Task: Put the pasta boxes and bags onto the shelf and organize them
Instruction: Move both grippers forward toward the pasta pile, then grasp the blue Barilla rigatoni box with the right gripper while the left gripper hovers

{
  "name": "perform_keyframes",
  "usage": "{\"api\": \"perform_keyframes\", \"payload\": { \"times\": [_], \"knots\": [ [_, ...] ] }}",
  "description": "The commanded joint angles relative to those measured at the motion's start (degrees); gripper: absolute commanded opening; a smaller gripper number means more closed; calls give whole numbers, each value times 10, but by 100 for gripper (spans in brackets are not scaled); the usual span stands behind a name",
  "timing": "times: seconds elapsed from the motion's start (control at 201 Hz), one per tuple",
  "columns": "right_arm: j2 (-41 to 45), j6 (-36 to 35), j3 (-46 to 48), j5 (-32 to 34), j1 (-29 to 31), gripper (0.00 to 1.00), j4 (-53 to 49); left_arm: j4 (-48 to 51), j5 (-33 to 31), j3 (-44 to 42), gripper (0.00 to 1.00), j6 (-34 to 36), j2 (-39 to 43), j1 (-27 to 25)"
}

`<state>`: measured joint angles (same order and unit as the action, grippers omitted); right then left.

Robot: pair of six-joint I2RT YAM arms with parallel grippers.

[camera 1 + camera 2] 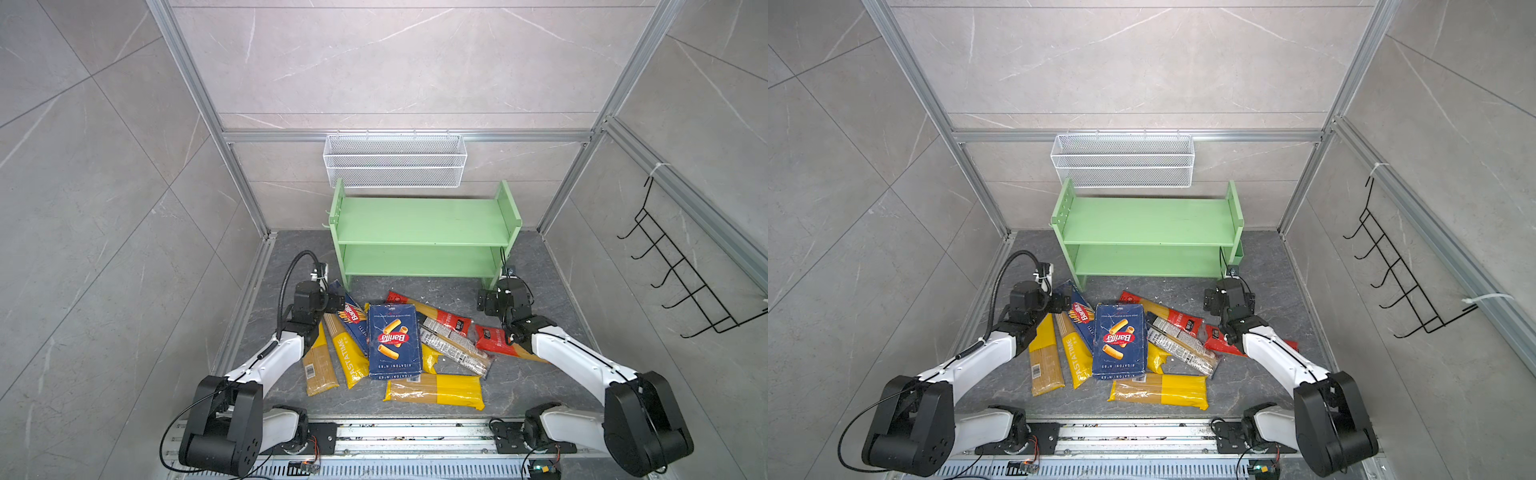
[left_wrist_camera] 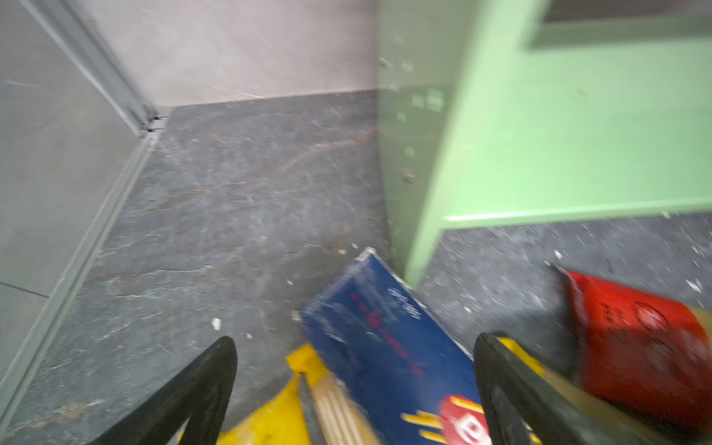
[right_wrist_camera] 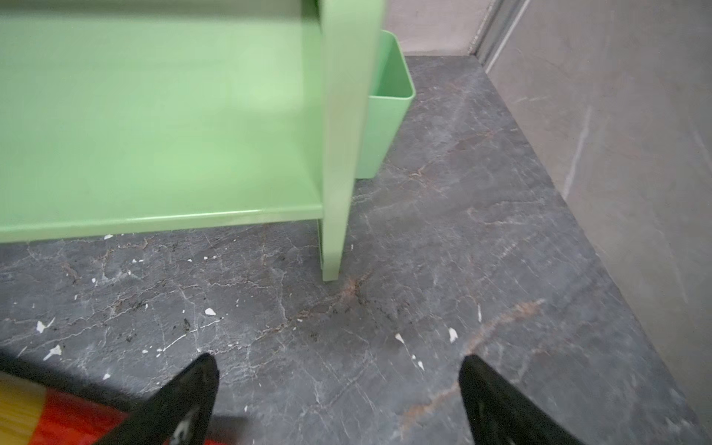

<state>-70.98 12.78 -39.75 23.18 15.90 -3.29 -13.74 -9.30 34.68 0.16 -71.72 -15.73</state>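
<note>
Yellow bag (image 1: 434, 392) foremost, pasta heap (image 1: 394, 340) before shelf (image 1: 419, 239) — left fingers (image 2: 208, 379), right fingers (image 3: 188, 393) apart.

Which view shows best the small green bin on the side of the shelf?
The right wrist view: the bin shows large and open-topped, against the outer side panel of the shelf. In a top view only a sliver of the bin shows past that panel. The left wrist view misses it.
</note>
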Motion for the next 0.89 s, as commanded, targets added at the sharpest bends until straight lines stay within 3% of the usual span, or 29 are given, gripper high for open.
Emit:
{"api": "perform_keyframes", "payload": {
  "times": [0.0,0.234,0.403,0.727,0.886],
  "knots": [
    [28,70,-51,-3,6,100,-143,90,-77,36,97,-3,11,-56],
    [86,106,-58,-204,23,99,-223,204,-95,29,97,-105,125,-112],
    [110,171,-24,-314,79,99,-193,270,-89,20,97,-222,179,-171],
    [82,261,44,-375,231,99,-93,392,-220,34,97,-355,188,-380],
    [39,286,66,-379,301,99,-21,439,-245,53,93,-408,141,-427]
  ]
}}
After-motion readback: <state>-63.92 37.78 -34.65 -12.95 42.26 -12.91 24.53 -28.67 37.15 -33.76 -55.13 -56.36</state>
